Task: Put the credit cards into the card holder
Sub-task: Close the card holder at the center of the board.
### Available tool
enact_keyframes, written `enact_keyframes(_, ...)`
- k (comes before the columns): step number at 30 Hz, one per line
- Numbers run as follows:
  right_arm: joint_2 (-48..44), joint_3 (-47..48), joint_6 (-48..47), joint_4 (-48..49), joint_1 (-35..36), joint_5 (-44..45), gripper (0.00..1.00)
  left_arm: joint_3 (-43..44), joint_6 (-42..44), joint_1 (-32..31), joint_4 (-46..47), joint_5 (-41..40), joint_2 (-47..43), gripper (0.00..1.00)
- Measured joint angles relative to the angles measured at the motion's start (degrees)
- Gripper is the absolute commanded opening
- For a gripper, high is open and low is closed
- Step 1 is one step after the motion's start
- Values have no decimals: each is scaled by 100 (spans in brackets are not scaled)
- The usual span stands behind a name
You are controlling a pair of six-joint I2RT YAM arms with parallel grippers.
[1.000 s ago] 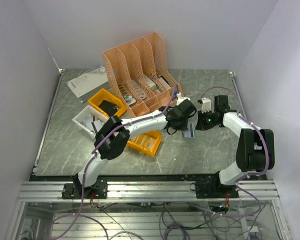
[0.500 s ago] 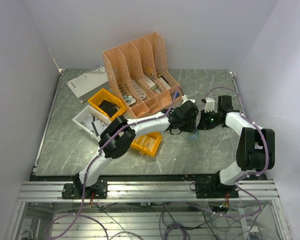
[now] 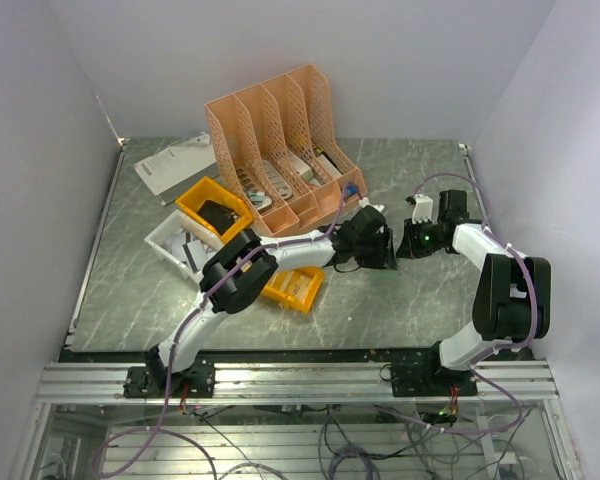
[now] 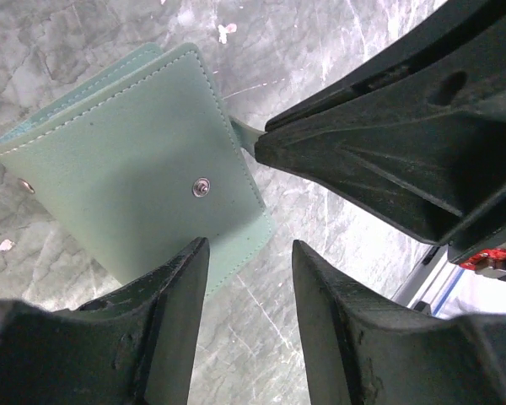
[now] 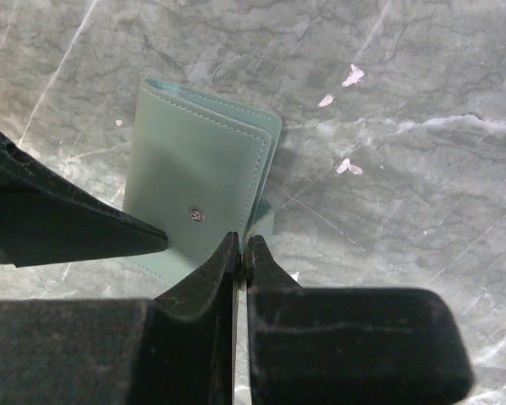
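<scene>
Where the two arms meet, right of centre, the marble table (image 3: pixel 420 300) is bare out to its right rail and down to the near edge. Walls close off left, back and right.

Clutter sits in the back-left half:
- peach mesh file organiser (image 3: pixel 280 140), upright, compartments partly filled, nearest big thing to the work spot
- flat grey-white item to the left of it, towards the left rail
- white tray (image 3: pixel 165 235) beside a yellow bin (image 3: pixel 193 200)
- second yellow bin (image 3: pixel 270 292) under the left arm's forearm

From above, the left arm's wrist covers the work spot.

Left gripper (image 4: pixel 249 253): jaws parted by a moderate gap, gripping nothing. One finger (image 4: pixel 177 312) overlaps the card holder's near edge, and the holder's lower corner shows in the gap.

Right gripper (image 5: pixel 240 240): jaws pressed together, barely a slit between them. In the left wrist view a thin green sliver from the holder's side edge runs into its tips, so it pinches that edge.

Card holder (image 4: pixel 135 169): grey-green, folded closed, flat on the marble between the two grippers, pale blue lining showing along one edge. Round stud (image 4: pixel 201 187) faces up.
</scene>
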Motion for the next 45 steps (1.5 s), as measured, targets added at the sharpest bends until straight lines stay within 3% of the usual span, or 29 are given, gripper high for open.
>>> enact_keyframes(3,17,24,0,-2,0,-2,0,-162,-57,87,243,138,-2,52)
enact_keyframes(9,33,72,2,2,0,-17,0,-492,-109,251,562,229,-87,18)
enact_keyframes(13,33,103,0,33,0,-107,0,-431,-96,337,463,243,-81,9)
enact_keyframes(35,376,433,-2,94,273,-457,0,-367,-251,378,590,275,92,7)
enact_keyframes(45,527,459,-2,127,496,-361,26,-717,-496,422,1130,289,52,7)
